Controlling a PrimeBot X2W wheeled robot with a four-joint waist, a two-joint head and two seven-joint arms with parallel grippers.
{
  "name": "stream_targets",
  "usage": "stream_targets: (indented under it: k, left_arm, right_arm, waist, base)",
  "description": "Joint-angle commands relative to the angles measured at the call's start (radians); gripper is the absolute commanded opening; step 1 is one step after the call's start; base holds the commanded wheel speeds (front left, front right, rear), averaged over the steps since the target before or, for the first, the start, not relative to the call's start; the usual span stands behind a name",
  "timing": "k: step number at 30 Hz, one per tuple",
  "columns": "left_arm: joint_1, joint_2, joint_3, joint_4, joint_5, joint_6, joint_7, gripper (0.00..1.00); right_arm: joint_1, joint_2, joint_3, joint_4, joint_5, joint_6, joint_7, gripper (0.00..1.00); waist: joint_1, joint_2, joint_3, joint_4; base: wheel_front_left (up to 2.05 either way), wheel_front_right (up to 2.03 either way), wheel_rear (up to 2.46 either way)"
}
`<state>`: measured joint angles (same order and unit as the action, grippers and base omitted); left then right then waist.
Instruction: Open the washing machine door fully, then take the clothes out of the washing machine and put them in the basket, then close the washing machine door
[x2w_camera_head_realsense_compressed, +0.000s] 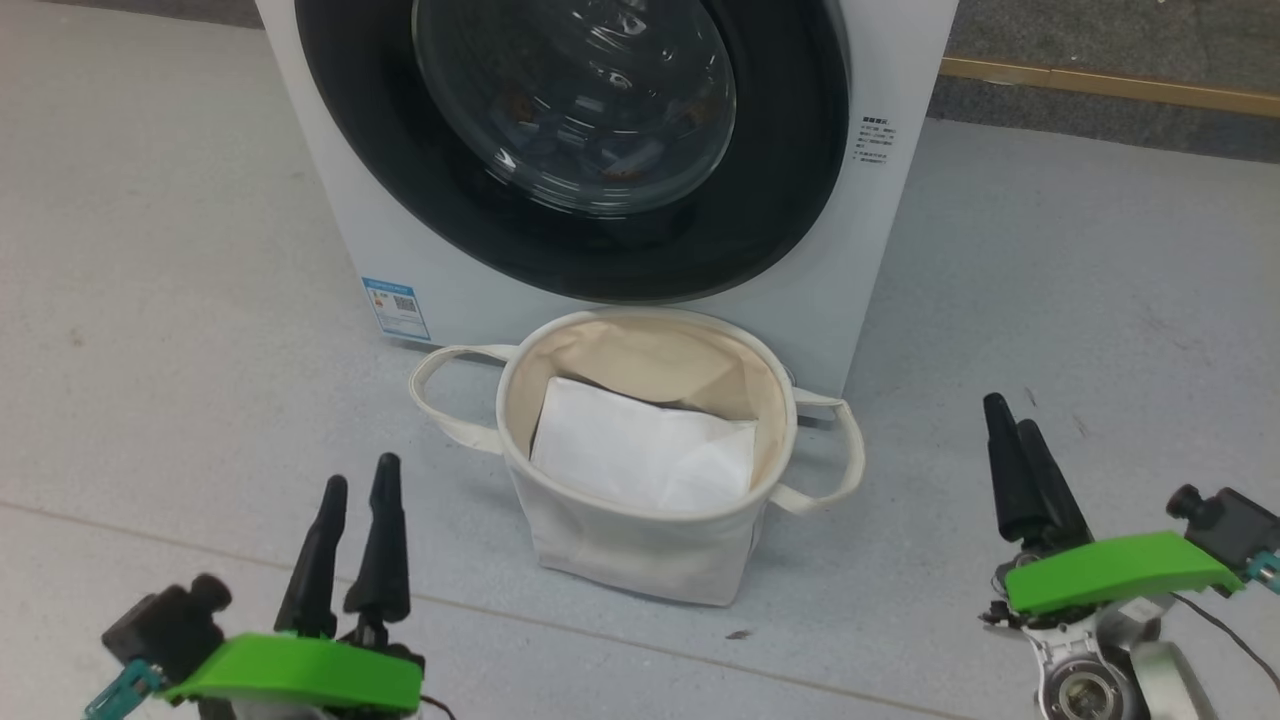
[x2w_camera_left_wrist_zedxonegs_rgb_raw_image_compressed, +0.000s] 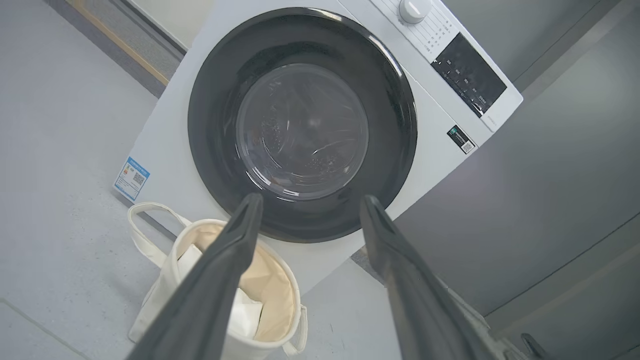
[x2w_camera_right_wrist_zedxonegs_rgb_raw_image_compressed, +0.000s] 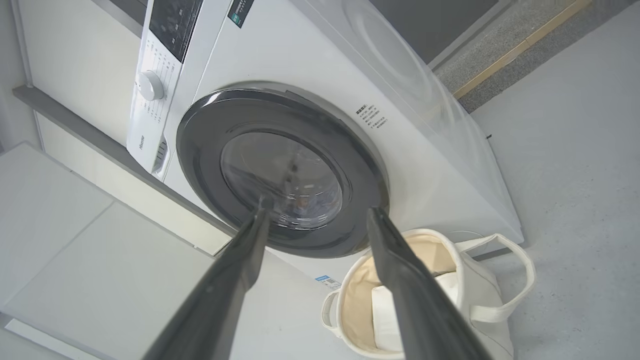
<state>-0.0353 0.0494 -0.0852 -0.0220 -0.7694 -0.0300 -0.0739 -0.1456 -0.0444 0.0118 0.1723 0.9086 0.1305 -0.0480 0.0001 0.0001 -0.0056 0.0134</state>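
Observation:
The washing machine (x2w_camera_head_realsense_compressed: 880, 230) stands at the top of the head view. The washing machine door (x2w_camera_head_realsense_compressed: 780, 200), black-rimmed with a glass bowl, lies flat against its front. The clothes (x2w_camera_head_realsense_compressed: 600, 150) show faintly through the glass as bluish and orange-brown patches. The basket (x2w_camera_head_realsense_compressed: 620, 550) sits on the floor right in front of the machine, with a flat white folded sheet (x2w_camera_head_realsense_compressed: 640, 450) inside. My left gripper (x2w_camera_head_realsense_compressed: 361, 475) hovers open and empty at the lower left, short of the basket. My right gripper (x2w_camera_head_realsense_compressed: 1008, 415) is open and empty at the lower right. Both wrist views look between spread fingers at the door (x2w_camera_left_wrist_zedxonegs_rgb_raw_image_compressed: 300, 40) (x2w_camera_right_wrist_zedxonegs_rgb_raw_image_compressed: 200, 150).
The machine's dial (x2w_camera_left_wrist_zedxonegs_rgb_raw_image_compressed: 414, 9) and dark control panel (x2w_camera_left_wrist_zedxonegs_rgb_raw_image_compressed: 467, 75) sit above the door. A blue label (x2w_camera_head_realsense_compressed: 397, 308) marks the lower front. Grey floor surrounds the basket, with a yellow strip (x2w_camera_head_realsense_compressed: 1100, 85) behind. A white panel (x2w_camera_right_wrist_zedxonegs_rgb_raw_image_compressed: 75, 240) lies beside the machine.

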Motion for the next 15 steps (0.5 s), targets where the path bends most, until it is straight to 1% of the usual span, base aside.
stream_targets:
  k: [1,3,7,15]
  left_arm:
    - [-0.056,0.021,0.004,-0.049,0.046,0.005,-0.015,1.00]
    - [-0.060,0.035,-0.015,-0.050,0.097,0.014,-0.021,1.00]
    - [-0.067,0.062,-0.055,-0.043,0.193,0.050,-0.033,1.00]
    - [-0.081,0.098,-0.138,-0.014,0.304,0.098,-0.056,1.00]
  right_arm:
    - [-0.066,-0.016,0.019,-0.044,-0.038,0.000,-0.018,1.00]
    - [-0.071,-0.016,0.024,-0.046,-0.069,0.000,-0.024,1.00]
    - [-0.080,-0.018,0.038,-0.042,-0.137,0.000,-0.035,1.00]
    - [-0.095,-0.026,0.078,-0.012,-0.317,0.000,-0.061,1.00]
  waist:
    - [-0.0001,-0.0001,0.000,0.000]
    - [-0.0001,-0.0001,0.001,0.001]
    - [-0.0001,-0.0001,0.003,0.001]
    - [-0.0001,-0.0001,0.008,-0.001]
  base:
    - [0.00,0.00,0.00]
    - [0.00,0.00,0.00]
    - [0.00,0.00,0.00]
    - [0.00,0.00,0.00]
